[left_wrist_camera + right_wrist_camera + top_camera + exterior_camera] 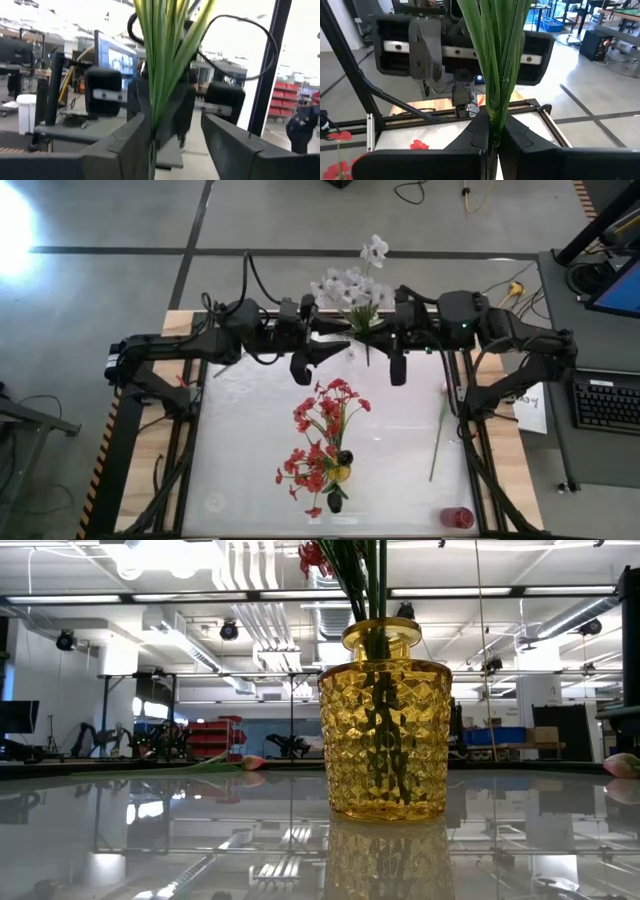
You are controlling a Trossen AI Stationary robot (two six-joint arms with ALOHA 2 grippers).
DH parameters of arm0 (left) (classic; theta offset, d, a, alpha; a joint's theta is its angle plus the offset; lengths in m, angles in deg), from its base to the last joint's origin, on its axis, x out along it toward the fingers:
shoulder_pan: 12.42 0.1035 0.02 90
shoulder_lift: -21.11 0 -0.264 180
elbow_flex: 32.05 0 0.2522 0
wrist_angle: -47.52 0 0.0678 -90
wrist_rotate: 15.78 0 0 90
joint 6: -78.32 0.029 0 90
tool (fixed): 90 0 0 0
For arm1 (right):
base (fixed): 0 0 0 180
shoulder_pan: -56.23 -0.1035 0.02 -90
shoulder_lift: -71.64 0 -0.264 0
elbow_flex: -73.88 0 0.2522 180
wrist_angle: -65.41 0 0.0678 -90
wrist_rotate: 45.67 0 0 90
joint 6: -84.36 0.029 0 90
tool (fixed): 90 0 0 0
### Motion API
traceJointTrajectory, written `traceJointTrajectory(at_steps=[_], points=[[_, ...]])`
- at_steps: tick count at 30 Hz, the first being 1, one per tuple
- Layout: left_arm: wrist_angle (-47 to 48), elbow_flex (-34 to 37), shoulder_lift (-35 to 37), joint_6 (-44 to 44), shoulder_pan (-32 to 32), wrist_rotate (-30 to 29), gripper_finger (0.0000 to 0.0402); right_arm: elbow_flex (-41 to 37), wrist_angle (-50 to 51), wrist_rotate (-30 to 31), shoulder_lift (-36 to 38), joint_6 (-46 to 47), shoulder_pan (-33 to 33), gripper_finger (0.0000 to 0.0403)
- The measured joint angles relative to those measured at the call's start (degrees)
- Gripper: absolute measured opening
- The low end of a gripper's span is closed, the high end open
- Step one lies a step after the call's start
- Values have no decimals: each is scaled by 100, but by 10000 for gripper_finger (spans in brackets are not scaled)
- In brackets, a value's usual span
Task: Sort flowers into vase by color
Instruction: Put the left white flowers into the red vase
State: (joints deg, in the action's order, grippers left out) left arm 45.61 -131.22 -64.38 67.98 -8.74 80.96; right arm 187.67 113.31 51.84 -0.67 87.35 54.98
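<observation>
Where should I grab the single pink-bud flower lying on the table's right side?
Grip the green-stemmed pink-bud flower at mid-stem from straight above, jaws across the stem: it lies flat and thin. The right gripper is shut on the white flower bunch.

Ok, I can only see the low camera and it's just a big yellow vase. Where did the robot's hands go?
Observer: Both are at the table's top edge in the high view, meeting at a bunch of white flowers.
Operator: Who's holding it?
Observer: The right gripper is shut on the green stems. The left gripper is open, with a finger on either side of them.
Operator: What's in my vase?
Observer: A wide spray of red flowers spreads above the yellow vase.
</observation>
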Motion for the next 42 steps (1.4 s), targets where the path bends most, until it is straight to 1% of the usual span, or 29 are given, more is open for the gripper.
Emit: traceJointTrajectory(at_steps=[3,6,9,11,13,14,16,19,20,21,24,27,31,34,36,39,42], points=[[-283,0,-56,-58,0,-4,214,0,4,-29,-97,4,-40,13],[-425,0,-117,-71,13,-50,229,0,8,-46,-239,2,-100,13],[-425,2,-178,-69,18,-77,230,0,-4,-28,-362,11,-132,13],[-428,4,-200,-115,18,-80,222,0,-12,-1,-420,85,-127,13],[-430,4,-198,-133,18,-76,196,0,-7,25,-457,112,-127,13],[-434,4,-190,-133,18,-75,177,0,-4,44,-463,83,-136,14],[-424,4,-157,-141,18,-72,128,0,-8,70,-462,13,-201,24],[-362,4,-105,-154,26,-35,42,0,-16,158,-430,10,-268,52],[-323,4,-96,-160,37,-15,22,2,-18,152,-428,31,-284,63],[-269,4,-93,-212,51,4,13,2,-12,151,-428,55,-289,75],[59,4,-111,-270,66,2,12,2,39,155,-433,306,-289,109],[416,4,-123,-262,68,0,3,2,217,164,-433,497,-285,138],[529,4,-123,-198,37,26,2,2,397,151,-435,706,-286,157],[557,4,-123,-168,37,197,1,4,423,155,-443,799,-286,154],[617,4,-123,-64,34,282,1,4,416,155,-453,805,-286,143],[676,4,-123,105,18,282,0,4,409,154,-457,786,-286,113],[515,4,-123,178,17,281,0,7,364,151,-480,902,-289,69]])
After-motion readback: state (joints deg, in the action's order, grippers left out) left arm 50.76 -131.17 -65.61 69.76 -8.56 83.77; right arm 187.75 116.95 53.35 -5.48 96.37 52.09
